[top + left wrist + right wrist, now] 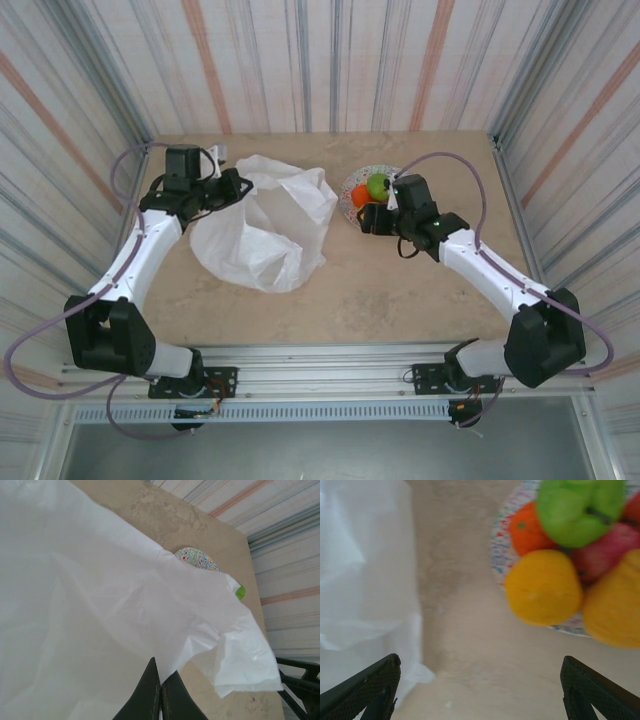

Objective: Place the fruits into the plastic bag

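Desk (400,290) carries the white plastic bag (265,235), crumpled left of centre. Just to its right sits a speckled plate (352,192) piled with the fruits (542,587): a green apple (575,510) on top, orange, pink and yellow ones around it. The left end effector (159,685) is clamped on the bag's edge. The right end effector (480,700) hovers near the plate, fingers wide apart.

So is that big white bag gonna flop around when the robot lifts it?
Probably floppy: the plastic bag sags in wrinkled folds from the left gripper pinching it. Likely very light, since it looks thin and crinkly.
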